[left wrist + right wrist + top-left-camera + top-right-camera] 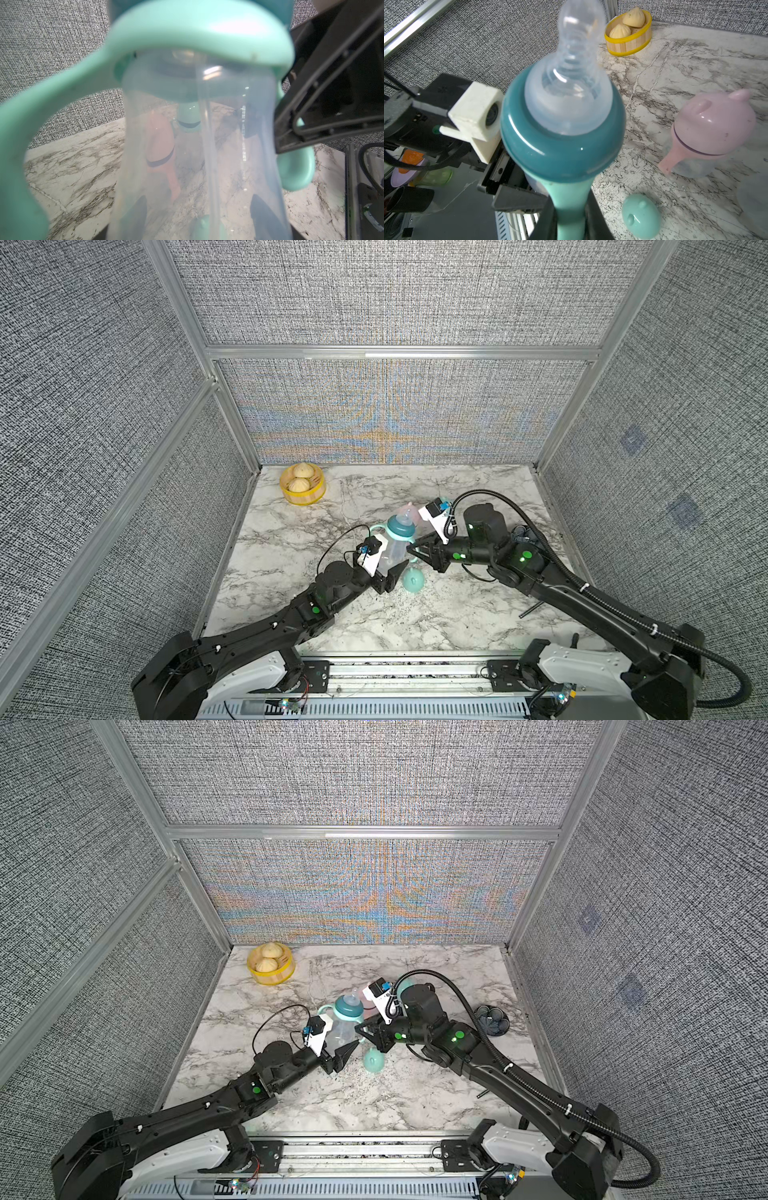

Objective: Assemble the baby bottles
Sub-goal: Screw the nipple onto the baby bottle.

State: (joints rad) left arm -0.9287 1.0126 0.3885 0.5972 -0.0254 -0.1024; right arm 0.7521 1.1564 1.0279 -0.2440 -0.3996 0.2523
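Note:
A clear baby bottle [394, 549] [207, 145] stands tilted above the table's middle. It carries a teal collar [400, 526] [560, 151] with a clear nipple [577, 72] and a mint looped handle [197, 31]. My left gripper [388, 563] [338, 1045] [200, 220] is shut on the bottle's lower body. My right gripper [411, 549] [359, 1029] [571, 218] is shut on one mint handle loop from the right. A mint eared dome cap [413, 580] [374, 1060] [640, 216] lies on the table just in front. A pink-capped bottle [710, 128] [410, 510] stands behind.
A yellow basket [302, 484] [271, 964] [628, 33] with two buns sits at the back left corner. A dark patterned bowl [492, 1020] is at the right, partly behind my right arm. A thin dark rod [530, 610] lies at the front right. Fabric walls enclose the marble table [291, 539].

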